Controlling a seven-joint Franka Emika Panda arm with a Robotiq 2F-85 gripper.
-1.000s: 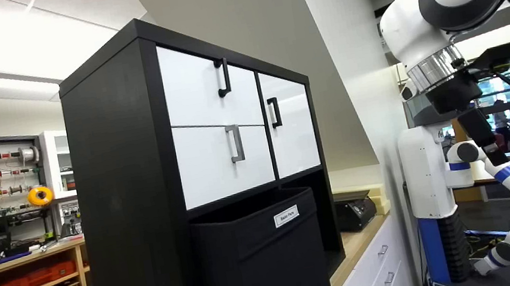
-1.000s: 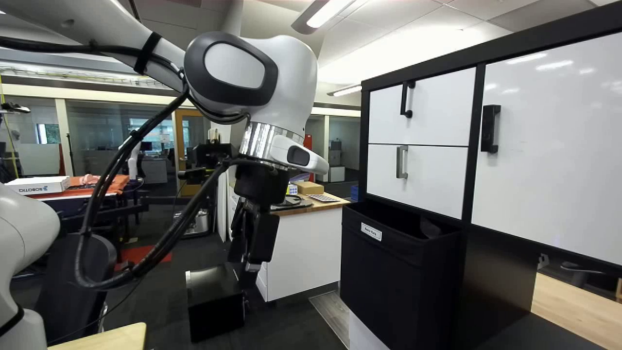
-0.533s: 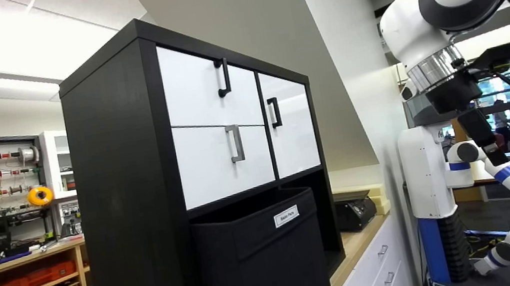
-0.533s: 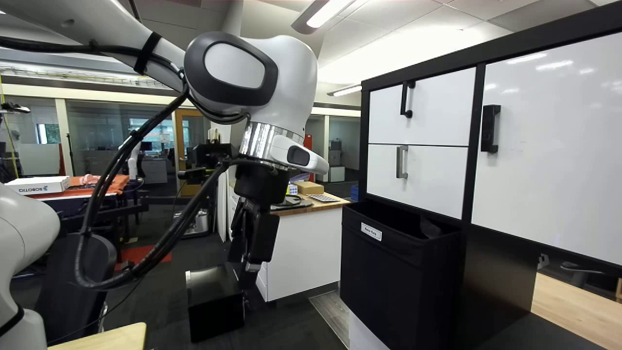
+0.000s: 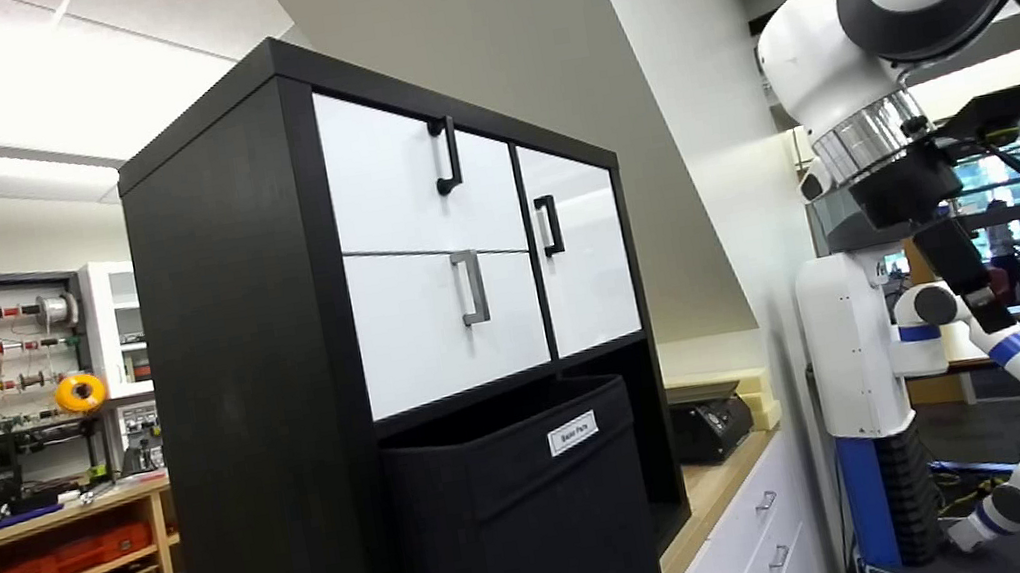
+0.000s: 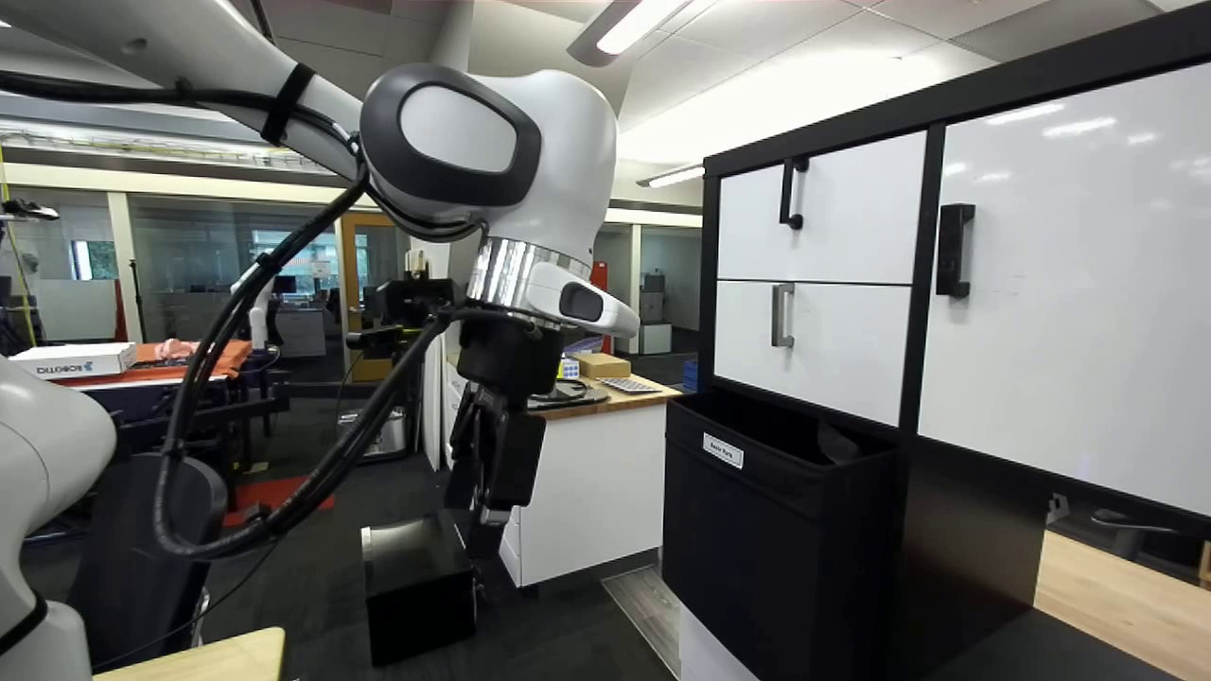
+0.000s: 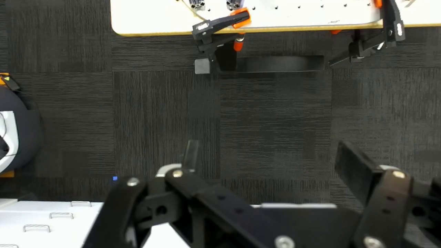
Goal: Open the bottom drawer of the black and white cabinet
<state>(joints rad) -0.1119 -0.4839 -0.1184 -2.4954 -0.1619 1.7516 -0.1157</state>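
Note:
The black and white cabinet (image 5: pixel 242 387) shows in both exterior views (image 6: pixel 1041 80). Its bottom drawer (image 5: pixel 412 342) is the lower white front at the left of the cabinet. The drawer (image 6: pixel 842 355) is shut, flush with the upper drawer (image 6: pixel 851 203), and its bar handle (image 6: pixel 781 315) looks grey. My gripper (image 5: pixel 994 310) hangs pointing down, well apart from the cabinet, in both exterior views (image 6: pixel 484 534). In the wrist view my gripper (image 7: pixel 272 158) is open, with nothing between its fingers but dark floor below. The cabinet is out of the wrist view.
A black fabric bin (image 5: pixel 527 537) with a white label sits under the bottom drawer. A white door (image 6: pixel 1079 284) with a black handle is beside the drawers. A white-blue second arm (image 5: pixel 1015 352) stands behind my gripper. A white table edge (image 7: pixel 293 20) shows in the wrist view.
My arm and gripper have shifted only very slightly, and the hanging cable loop has moved a little. The cabinet and its drawers look the same.

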